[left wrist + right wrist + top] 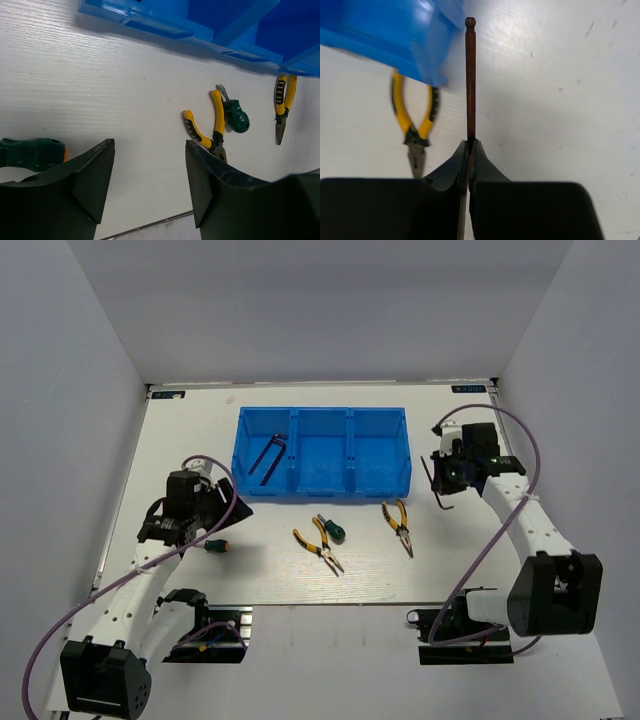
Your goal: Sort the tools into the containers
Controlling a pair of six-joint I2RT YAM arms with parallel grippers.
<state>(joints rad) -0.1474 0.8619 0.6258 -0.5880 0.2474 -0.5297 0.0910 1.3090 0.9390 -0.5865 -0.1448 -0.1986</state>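
Note:
The blue bin (322,478) has three compartments, and two dark hex keys lie in the left one. My right gripper (441,478) hovers to the right of the bin, shut on a third dark hex key (470,75) whose long shaft sticks out past the fingertips (471,144). My left gripper (149,145) is open above bare table, with an orange-tipped green screwdriver (32,154) just to its left. In front of the bin lie one pair of yellow-handled pliers (320,550) touching a green screwdriver (334,531), and another pair of pliers (398,525).
The bin's front wall (200,30) runs across the top of the left wrist view. A corner of the bin (385,35) shows at the right wrist view's upper left. White walls enclose the table on three sides.

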